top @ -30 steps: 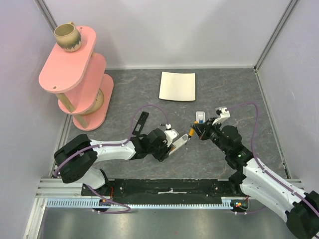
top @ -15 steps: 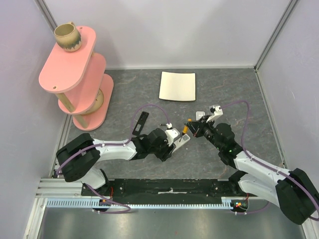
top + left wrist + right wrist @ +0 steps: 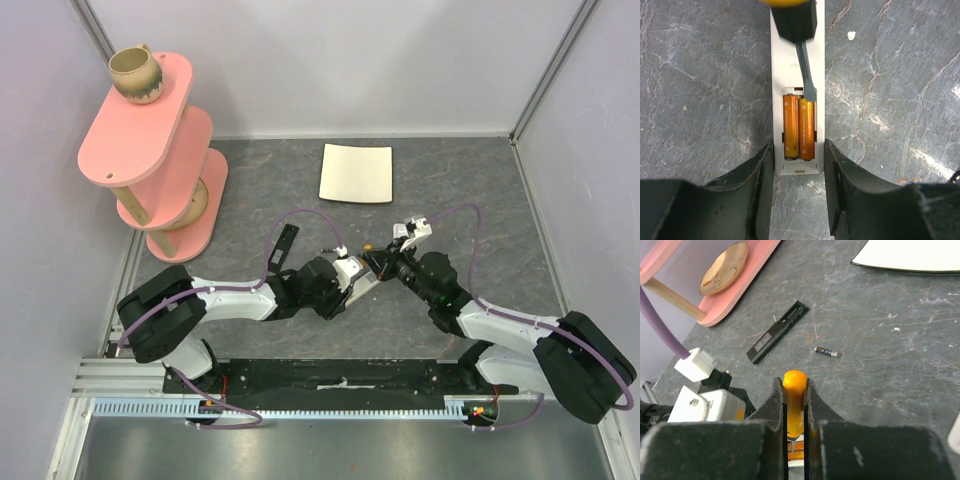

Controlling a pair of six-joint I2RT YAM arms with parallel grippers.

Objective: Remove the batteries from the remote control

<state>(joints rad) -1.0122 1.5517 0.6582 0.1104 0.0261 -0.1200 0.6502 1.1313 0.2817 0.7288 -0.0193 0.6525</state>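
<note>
Underneath everything, a grey marbled table (image 3: 470, 200). At its far left, a pink three-tier stand (image 3: 150, 120), with an olive glazed pot (image 3: 135, 75) on the top tier and a tan round dish (image 3: 724, 267) on a lower one. Toward the back centre, a cream square plate (image 3: 356, 173), lying flat and well apart from the arms. Near the front centre, both arms reaching inward, tips almost meeting. Left gripper (image 3: 799, 149): jaws roughly half-spread, one finger pressed to each long edge of the remote control (image 3: 782, 65), clamping its bay end flat on the table. Right gripper (image 3: 793, 382): jaws nearly closed, pinching the orange handle of a small screwdriver (image 3: 804, 70), blade angled down onto the remote. Remote itself white and slim, lying lengthwise between the left fingers, battery bay uncovered. Just beyond the left arm in the overhead view, a flat black bar (image 3: 777, 332) on the table, apart from the remote. Inside the bay, the two orange batteries (image 3: 790, 125) side by side, both seated, with the screwdriver's flat tip at the far end of the right-hand cell in the left wrist view. Smallest, a tiny dark cylinder (image 3: 826, 352) loose on the table near the black bar; too small to identify.
</note>
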